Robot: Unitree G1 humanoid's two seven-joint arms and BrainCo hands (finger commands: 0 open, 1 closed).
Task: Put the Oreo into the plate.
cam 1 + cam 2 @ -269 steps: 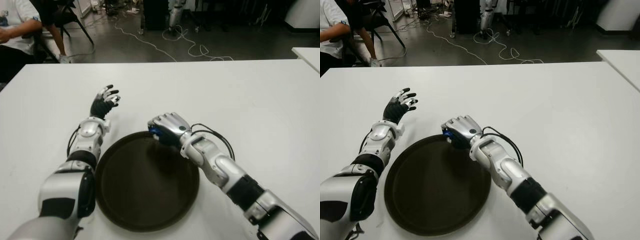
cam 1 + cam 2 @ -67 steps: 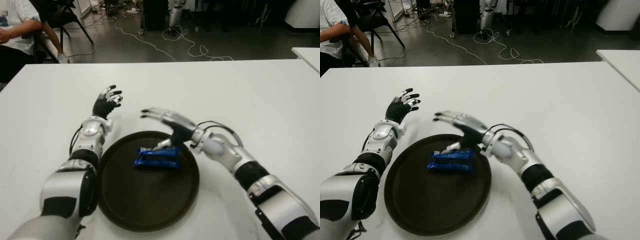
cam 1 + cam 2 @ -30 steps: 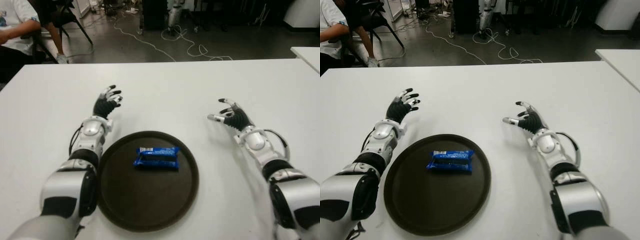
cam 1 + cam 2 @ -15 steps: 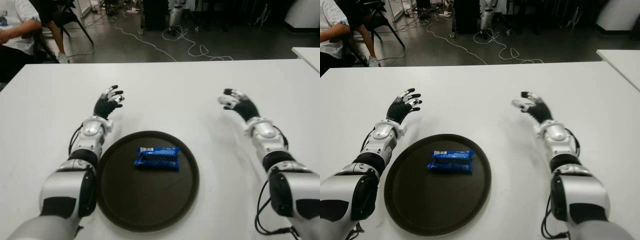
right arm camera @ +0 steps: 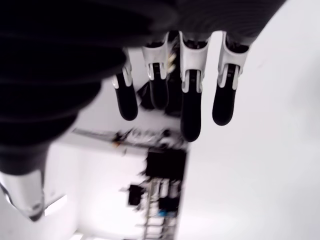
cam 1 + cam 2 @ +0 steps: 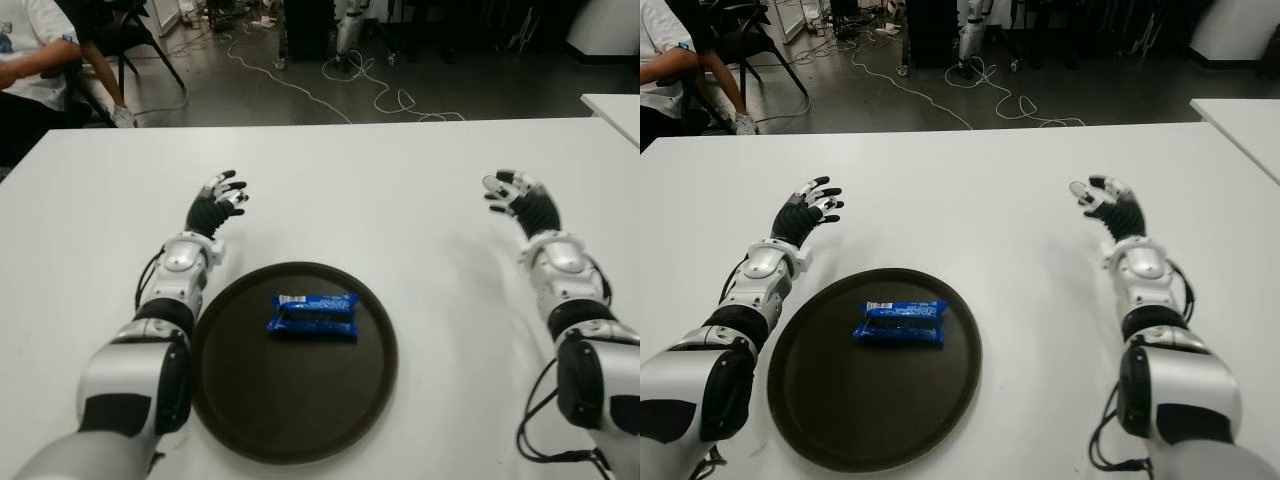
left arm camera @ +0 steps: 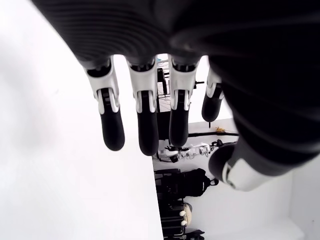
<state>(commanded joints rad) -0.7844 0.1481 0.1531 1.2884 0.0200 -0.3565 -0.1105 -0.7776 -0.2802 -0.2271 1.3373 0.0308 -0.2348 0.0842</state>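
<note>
- Blue Oreo packet [image 6: 313, 316] is lying flat inside the dark round plate [image 6: 250, 420] on the white desk [image 6: 380, 190].
- Left hand [image 6: 212, 208] is hovering beyond the plate's left edge, fingers spread, holding nothing.
- Right hand [image 6: 520, 203] is showing well to the right, fingers released, empty.

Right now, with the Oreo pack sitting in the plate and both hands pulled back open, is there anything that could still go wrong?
Little, I think. The Oreo pack lies flat in the far half of the plate, so a hard knock to the plate might slide it toward the rim. The left hand, open, shows close beyond the plate's left edge; a careless sweep inward could clip it. The right hand, also open, is well off to the right.
</note>
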